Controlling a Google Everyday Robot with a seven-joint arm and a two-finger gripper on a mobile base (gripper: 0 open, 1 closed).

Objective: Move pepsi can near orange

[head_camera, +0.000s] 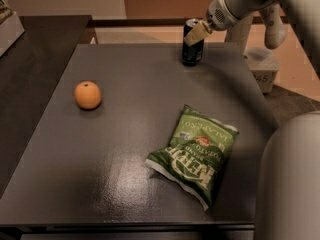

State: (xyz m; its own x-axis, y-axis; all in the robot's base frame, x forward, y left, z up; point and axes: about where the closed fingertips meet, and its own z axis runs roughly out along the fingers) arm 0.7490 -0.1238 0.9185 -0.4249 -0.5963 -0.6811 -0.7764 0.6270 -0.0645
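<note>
The pepsi can [192, 48], black with a silver top, stands upright near the far edge of the dark table [125, 149]. My gripper [197, 32] comes in from the upper right and sits at the can's upper part, overlapping its top right side. The orange [88, 95] rests on the left part of the table, well apart from the can, to its front left.
A green chip bag [196, 153] lies flat on the table's right front part. A darker counter [35, 64] adjoins the table on the left. My own white body [290, 179] fills the lower right corner. A white robot base [262, 66] stands beyond the right edge.
</note>
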